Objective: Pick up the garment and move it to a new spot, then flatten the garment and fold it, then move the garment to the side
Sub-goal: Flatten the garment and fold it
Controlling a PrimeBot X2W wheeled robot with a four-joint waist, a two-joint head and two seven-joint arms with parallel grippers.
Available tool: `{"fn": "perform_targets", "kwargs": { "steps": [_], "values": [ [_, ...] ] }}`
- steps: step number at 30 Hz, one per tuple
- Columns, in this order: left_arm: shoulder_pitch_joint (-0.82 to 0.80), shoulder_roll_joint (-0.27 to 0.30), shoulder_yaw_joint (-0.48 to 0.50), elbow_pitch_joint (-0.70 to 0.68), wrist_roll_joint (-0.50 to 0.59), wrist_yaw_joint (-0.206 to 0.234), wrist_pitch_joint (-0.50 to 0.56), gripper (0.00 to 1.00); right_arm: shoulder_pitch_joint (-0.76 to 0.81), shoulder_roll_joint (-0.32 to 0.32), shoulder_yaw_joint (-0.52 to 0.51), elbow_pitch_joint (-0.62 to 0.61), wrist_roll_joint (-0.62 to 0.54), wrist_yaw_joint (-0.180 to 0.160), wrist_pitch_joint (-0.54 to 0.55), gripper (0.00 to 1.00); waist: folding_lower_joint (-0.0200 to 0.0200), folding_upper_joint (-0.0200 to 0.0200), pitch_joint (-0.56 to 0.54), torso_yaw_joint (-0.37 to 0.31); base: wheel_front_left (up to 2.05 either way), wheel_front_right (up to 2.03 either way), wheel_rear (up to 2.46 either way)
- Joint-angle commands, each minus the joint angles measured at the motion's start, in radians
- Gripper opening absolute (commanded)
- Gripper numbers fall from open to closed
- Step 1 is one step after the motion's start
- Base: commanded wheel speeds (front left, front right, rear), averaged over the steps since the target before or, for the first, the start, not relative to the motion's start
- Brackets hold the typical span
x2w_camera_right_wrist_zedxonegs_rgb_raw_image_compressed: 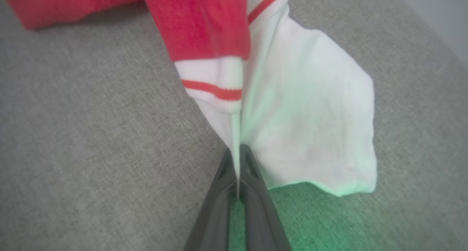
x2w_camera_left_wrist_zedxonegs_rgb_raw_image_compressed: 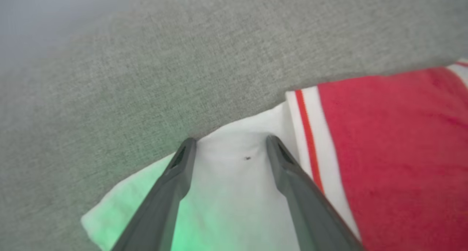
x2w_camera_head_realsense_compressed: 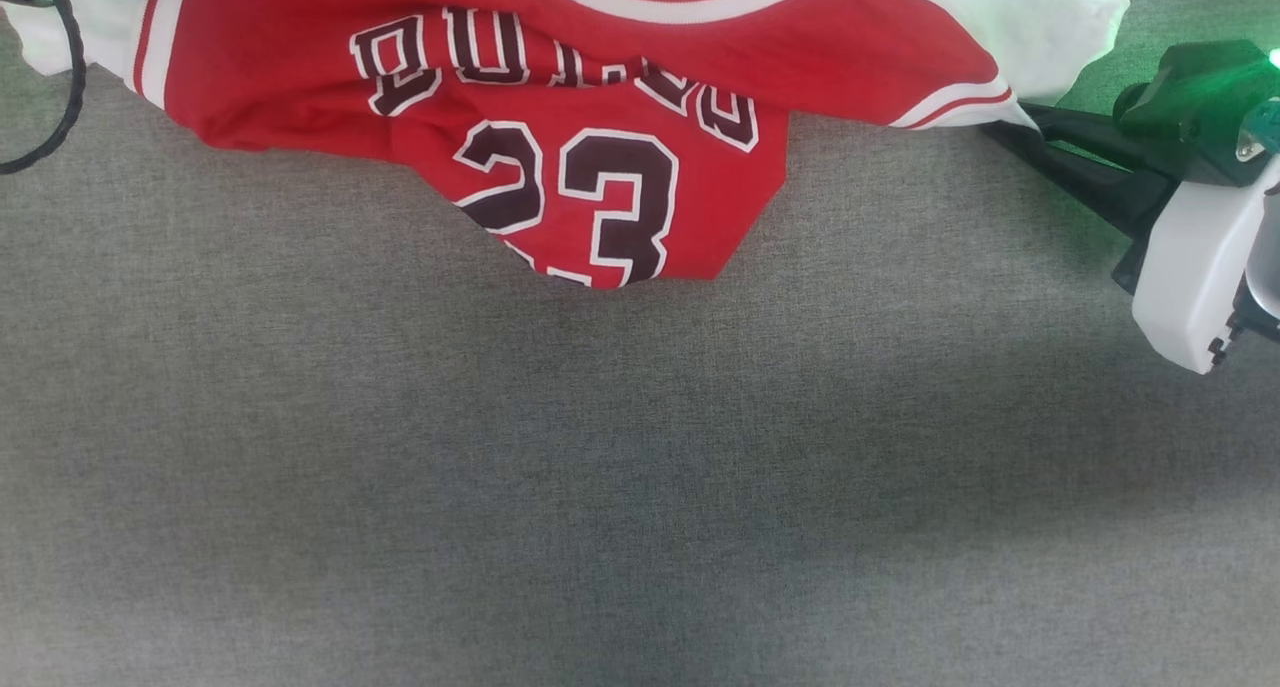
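Note:
The garment [x2w_camera_head_realsense_compressed: 560,97], a red jersey with a black "23", lettering, white-striped trim and white sleeves, lies crumpled along the top of the head view on grey cloth. My right gripper [x2w_camera_head_realsense_compressed: 1005,119] comes in from the right and is shut on the garment's striped sleeve edge; in the right wrist view its closed tips [x2w_camera_right_wrist_zedxonegs_rgb_raw_image_compressed: 237,159] pinch a thin fold of the garment [x2w_camera_right_wrist_zedxonegs_rgb_raw_image_compressed: 219,79], which stretches away from them. My left gripper [x2w_camera_left_wrist_zedxonegs_rgb_raw_image_compressed: 230,141] stands open over the garment's white sleeve [x2w_camera_left_wrist_zedxonegs_rgb_raw_image_compressed: 234,185], one finger on each side, the red body [x2w_camera_left_wrist_zedxonegs_rgb_raw_image_compressed: 395,152] to its right.
Grey woven cloth [x2w_camera_head_realsense_compressed: 600,487] covers the whole work surface below the jersey. A black cable [x2w_camera_head_realsense_compressed: 70,77] loops at the top left corner. My right arm's white wrist housing [x2w_camera_head_realsense_compressed: 1190,267] stands at the right edge.

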Motion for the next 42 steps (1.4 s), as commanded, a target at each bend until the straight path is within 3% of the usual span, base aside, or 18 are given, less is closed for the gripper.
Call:
{"fn": "perform_targets", "kwargs": {
  "steps": [1,4,6,7,8,17,24,29,34,37,42],
  "values": [
    [0.091,-0.019,-0.053,0.014,-0.021,-0.007,0.051,1.00,0.044,-0.010,0.056,0.040,-0.001,0.000,0.029,0.00,0.0000,-0.0001,0.000,0.001,0.00,0.00,0.00],
    [0.092,-0.021,-0.069,0.003,-0.069,-0.007,0.095,0.97,0.029,-0.003,0.048,0.043,0.002,0.000,0.021,0.00,0.0000,-0.0001,0.001,0.002,0.00,0.00,0.00],
    [0.093,-0.016,-0.083,-0.010,-0.087,-0.007,0.097,0.69,0.023,0.003,0.040,0.046,0.004,-0.001,0.010,0.00,0.0000,-0.0001,0.000,0.001,0.00,0.00,0.00],
    [0.090,-0.010,-0.090,-0.016,-0.087,-0.007,0.081,0.40,0.018,0.006,0.036,0.047,0.002,-0.001,0.006,0.00,0.0000,-0.0001,0.000,0.000,0.00,0.00,0.00],
    [0.093,-0.007,-0.095,-0.020,-0.094,-0.007,0.072,0.00,0.014,0.010,0.033,0.050,0.000,-0.001,0.003,0.00,0.0000,-0.0001,-0.001,0.000,0.00,0.00,0.00],
    [0.092,0.009,-0.122,-0.027,-0.117,-0.006,-0.059,0.00,0.005,0.034,-0.011,0.081,0.027,-0.002,-0.046,0.00,0.0000,-0.0001,-0.030,0.005,0.00,0.00,0.00],
    [0.070,-0.010,-0.065,-0.033,-0.166,-0.005,-0.352,0.00,0.033,0.030,-0.166,0.122,0.081,-0.001,-0.161,0.00,0.0000,-0.0001,-0.104,0.040,0.00,0.00,0.00],
    [0.090,-0.040,-0.024,-0.048,-0.239,-0.005,-0.479,0.00,0.060,0.034,-0.280,0.162,0.137,-0.001,-0.187,0.00,0.0000,-0.0001,-0.147,0.058,0.00,0.00,0.00],
    [0.061,-0.073,0.018,-0.014,-0.275,-0.005,-0.604,0.00,0.029,0.118,-0.389,0.268,0.253,-0.001,-0.137,0.00,0.0000,-0.0001,-0.170,0.066,0.00,0.00,0.00],
    [0.004,-0.120,0.043,0.064,-0.260,0.004,-0.691,0.00,-0.054,0.190,-0.433,0.396,0.242,-0.001,-0.114,0.00,0.0000,-0.0001,-0.175,0.063,0.00,0.00,0.00],
    [-0.143,-0.208,0.098,0.215,-0.234,0.059,-0.877,0.00,-0.259,0.315,-0.488,0.645,0.161,-0.001,-0.141,0.00,0.0000,-0.0001,-0.184,0.063,0.00,0.00,0.00]
  ]
}}
